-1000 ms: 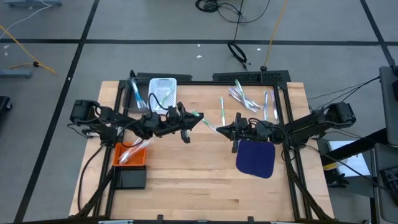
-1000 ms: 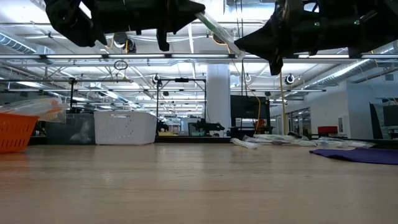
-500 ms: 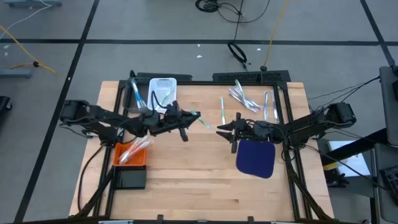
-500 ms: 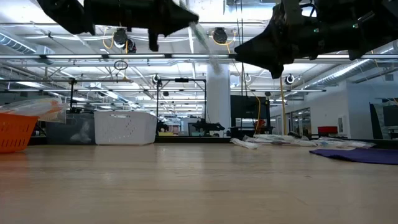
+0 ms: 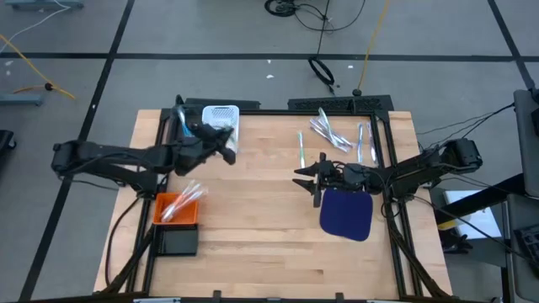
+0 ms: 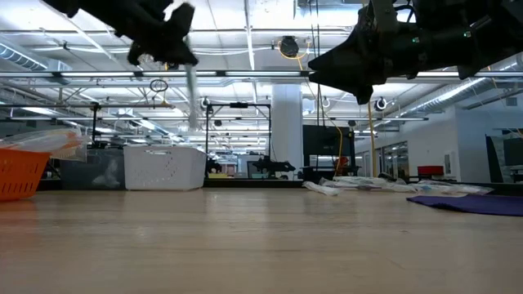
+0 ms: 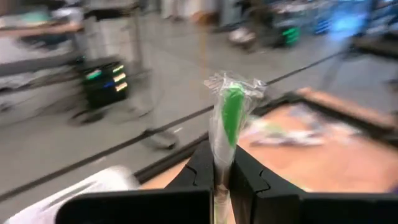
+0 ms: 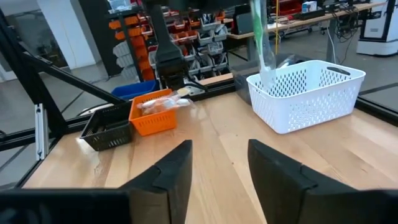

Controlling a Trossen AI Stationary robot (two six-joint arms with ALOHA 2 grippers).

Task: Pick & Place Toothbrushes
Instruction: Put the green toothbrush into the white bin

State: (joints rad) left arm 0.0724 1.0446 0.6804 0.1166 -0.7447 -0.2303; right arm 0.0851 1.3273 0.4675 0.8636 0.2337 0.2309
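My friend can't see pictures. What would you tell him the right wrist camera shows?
A wrapped green toothbrush hangs upright over a white basket on a wooden table. Farther back sit an orange bin holding more toothbrushes and a black tray. The right gripper shows in front, its fingers open and empty.

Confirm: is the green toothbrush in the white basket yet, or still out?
Still out. The left hand holds the green toothbrush pinched, hanging above the white basket; its lower end has not reached inside.
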